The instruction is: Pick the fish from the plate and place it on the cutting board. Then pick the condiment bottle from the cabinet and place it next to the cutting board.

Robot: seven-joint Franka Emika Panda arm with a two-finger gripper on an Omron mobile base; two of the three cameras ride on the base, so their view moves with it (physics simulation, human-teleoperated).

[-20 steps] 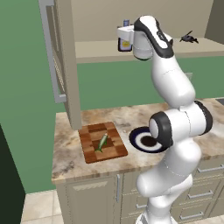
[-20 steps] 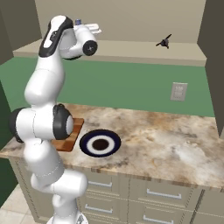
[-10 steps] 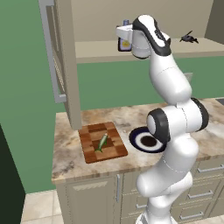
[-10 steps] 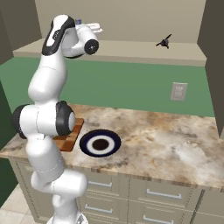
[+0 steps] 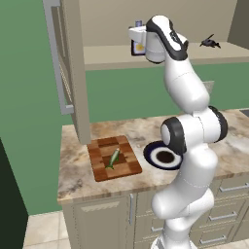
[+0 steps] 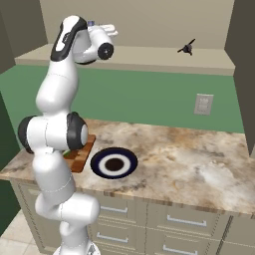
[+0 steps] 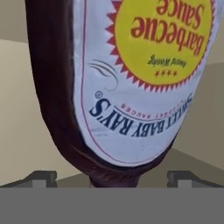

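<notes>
Nothing much has shifted — the gripper (image 7: 112, 177) stays up at the cabinet (image 5: 73, 63) shelf, fingertips (image 7: 41, 177) spread wide at 7 and 5 o'clock around the condiment bottle (image 7: 127, 83), not yet clamped. Arm reaches high — fish (image 5: 113, 158) lies on the cutting board (image 5: 114, 156).

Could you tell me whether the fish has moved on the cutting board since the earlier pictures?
No. The fish lies at the same spot on the cutting board, beside the plate.

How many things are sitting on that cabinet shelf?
2: a sauce bottle at the left, right in front of the gripper, and a small dark spiky object at the right. The arm may hide more.
</notes>
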